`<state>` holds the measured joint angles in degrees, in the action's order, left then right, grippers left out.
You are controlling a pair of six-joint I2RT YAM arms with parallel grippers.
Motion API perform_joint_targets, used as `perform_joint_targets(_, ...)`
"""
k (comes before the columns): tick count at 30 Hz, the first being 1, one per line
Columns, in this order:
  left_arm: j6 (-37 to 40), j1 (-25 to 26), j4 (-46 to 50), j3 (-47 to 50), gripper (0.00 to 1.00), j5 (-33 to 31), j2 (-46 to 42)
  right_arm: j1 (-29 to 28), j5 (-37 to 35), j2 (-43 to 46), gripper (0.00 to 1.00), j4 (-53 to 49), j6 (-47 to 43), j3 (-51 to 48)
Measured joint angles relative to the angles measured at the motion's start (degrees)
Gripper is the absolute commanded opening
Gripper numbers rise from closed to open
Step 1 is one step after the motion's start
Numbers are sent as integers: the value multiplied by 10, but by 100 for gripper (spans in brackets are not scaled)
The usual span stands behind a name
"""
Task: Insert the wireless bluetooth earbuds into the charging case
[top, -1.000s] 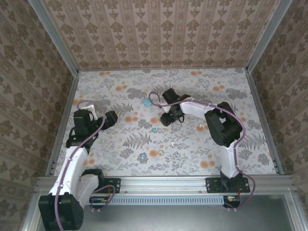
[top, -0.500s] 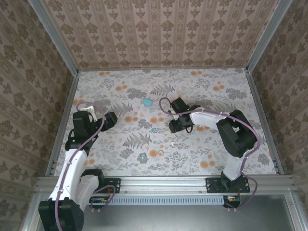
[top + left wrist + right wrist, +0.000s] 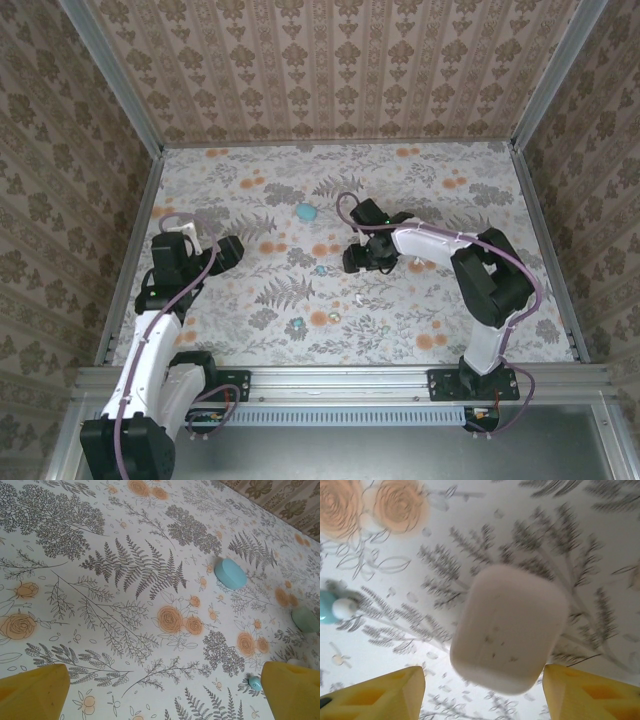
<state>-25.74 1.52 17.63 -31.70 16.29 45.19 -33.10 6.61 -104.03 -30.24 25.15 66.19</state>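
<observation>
A pale pinkish-white charging case [image 3: 510, 627] lies on the floral table between my right gripper's [image 3: 482, 695] yellow fingers. That gripper is open, with a gap only on the left side of the case. A teal earbud [image 3: 332, 607] with a white tip lies to its left. From above, my right gripper [image 3: 362, 258] sits mid-table beside the same teal earbud [image 3: 320, 269]. A whitish earbud [image 3: 358, 297], another small one [image 3: 335, 314] and a teal one [image 3: 296, 323] lie nearer the front. My left gripper [image 3: 228, 250] is open over bare cloth, and the teal earbud [image 3: 255, 682] lies by its right finger.
A teal case [image 3: 305, 212] lies farther back on the table, and shows as a teal case [image 3: 230, 573] in the left wrist view. A pale green case [image 3: 305, 619] lies at that view's right edge. Patterned walls [image 3: 330, 70] enclose the table on three sides.
My right gripper has shifted right and nearer, and its jaws have widened around the pale case. The left arm has stayed still.
</observation>
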Motion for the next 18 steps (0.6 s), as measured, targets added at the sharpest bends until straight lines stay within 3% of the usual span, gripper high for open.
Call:
perform_joint_targets(9,0,0,0,-3,100,0,13,-31,44,0,67,-7,31,14)
perform_joint_targets(18,0,0,0,-6,100,0,14,-17,25,2,70,-7,-71,40)
